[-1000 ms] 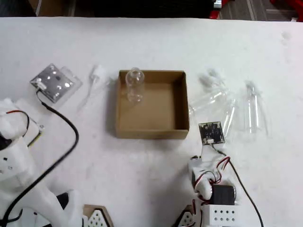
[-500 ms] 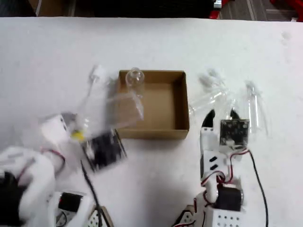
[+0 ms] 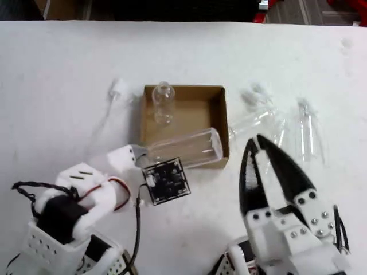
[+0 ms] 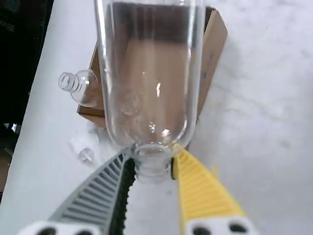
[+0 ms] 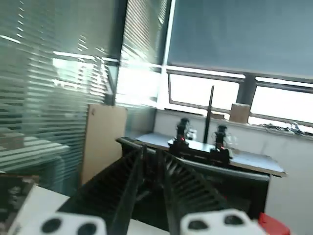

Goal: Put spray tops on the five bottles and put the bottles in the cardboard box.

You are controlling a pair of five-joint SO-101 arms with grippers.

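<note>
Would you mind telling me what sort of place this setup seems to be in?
Probably an office-style robotics lab. Past the white table there are window blinds, a wide window, and a far desk carrying what look like more small robot arms.

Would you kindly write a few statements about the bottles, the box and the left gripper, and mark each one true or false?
1. The left gripper grips a clear bottle by its neck. True.
2. That clear bottle already carries a spray top. False: its neck is bare between the fingers.
3. The cardboard box has nothing in it. False: a topless bottle sits in its far corner, on the left arm's side.
4. A spray top lies on the table outside the box, on the left arm's side. True.
</note>
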